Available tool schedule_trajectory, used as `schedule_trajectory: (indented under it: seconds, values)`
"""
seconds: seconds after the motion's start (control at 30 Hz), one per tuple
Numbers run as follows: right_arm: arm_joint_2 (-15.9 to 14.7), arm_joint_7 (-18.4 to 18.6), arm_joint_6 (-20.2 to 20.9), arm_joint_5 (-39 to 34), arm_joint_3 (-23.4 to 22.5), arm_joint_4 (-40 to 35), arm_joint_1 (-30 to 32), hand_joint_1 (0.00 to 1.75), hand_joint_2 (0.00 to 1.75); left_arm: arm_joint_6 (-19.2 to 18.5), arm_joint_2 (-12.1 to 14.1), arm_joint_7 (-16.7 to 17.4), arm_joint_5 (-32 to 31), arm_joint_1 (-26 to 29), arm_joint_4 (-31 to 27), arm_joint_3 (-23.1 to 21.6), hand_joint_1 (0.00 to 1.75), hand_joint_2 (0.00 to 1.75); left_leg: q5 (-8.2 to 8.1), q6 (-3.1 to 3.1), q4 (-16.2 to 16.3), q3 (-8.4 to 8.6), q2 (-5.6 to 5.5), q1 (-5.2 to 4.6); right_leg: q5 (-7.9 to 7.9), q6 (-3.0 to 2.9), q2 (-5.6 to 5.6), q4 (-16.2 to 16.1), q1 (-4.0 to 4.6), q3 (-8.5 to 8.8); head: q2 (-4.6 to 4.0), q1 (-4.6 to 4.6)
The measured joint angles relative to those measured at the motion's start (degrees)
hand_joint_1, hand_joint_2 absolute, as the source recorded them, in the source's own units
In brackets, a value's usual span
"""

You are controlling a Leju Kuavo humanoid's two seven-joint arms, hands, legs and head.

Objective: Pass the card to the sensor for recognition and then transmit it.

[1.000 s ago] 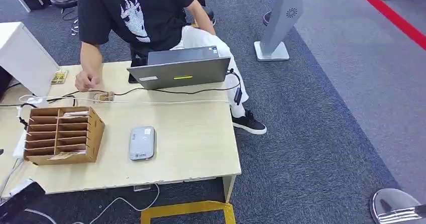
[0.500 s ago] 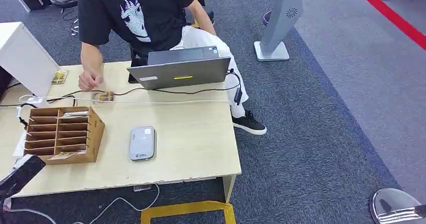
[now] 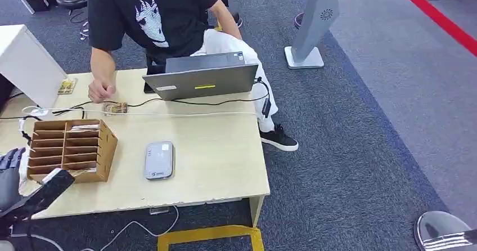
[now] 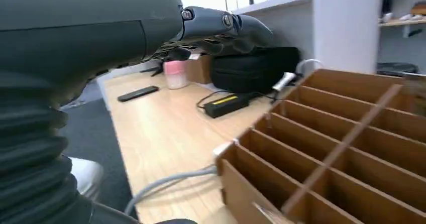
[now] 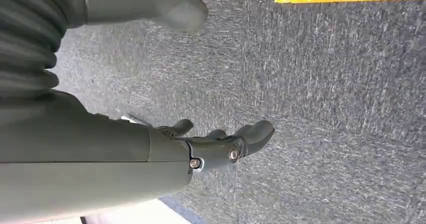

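Now the left robot hand [image 3: 10, 171] is hovering empty, fingers apart, beside the wooden card rack [image 3: 70, 151] on the worktop [image 3: 214, 161], where a card [image 3: 85, 127] is sitting; the right robot hand [image 5: 221, 143] is hanging released over carpet [image 5: 326, 108].

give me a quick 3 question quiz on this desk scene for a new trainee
1. True or false: the left hand holds a card.
2. What lies between the wooden organizer and the table's right edge? A) grey sensor B) mug C) keyboard
3. Fill in: the person's hand rests on the table beside the ____.

Key: 1 false, it holds nothing. 2 A, the grey sensor. 3 laptop.
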Motion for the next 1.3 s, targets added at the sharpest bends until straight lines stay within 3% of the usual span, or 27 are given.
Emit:
schedule_trajectory:
  seconds: [0.37, 1.3]
  values:
    - [0.1, -0.1, -0.1, 0.2, 0.0, 0.0, 0.0, 0.00, 1.75, 0.1, -1.6, 0.0, -0.2, -1.3, 1.8, -3.2, 0.00, 1.75, -0.01, 0.00, 0.0, -0.01, 0.01, 0.01, -0.01, 0.00, 0.03, 0.0, 0.01, -0.03, 0.00, 0.02]
    - [0.1, -0.4, -0.2, 1.4, 0.0, -0.1, 0.0, 0.00, 1.75, 1.2, -2.2, 1.1, 1.8, 0.1, 5.2, -3.6, 0.00, 1.75, -0.01, 0.00, 0.0, -0.04, 0.00, 0.01, -0.01, 0.00, -0.01, 0.0, 0.00, -0.02, 0.00, 0.00]
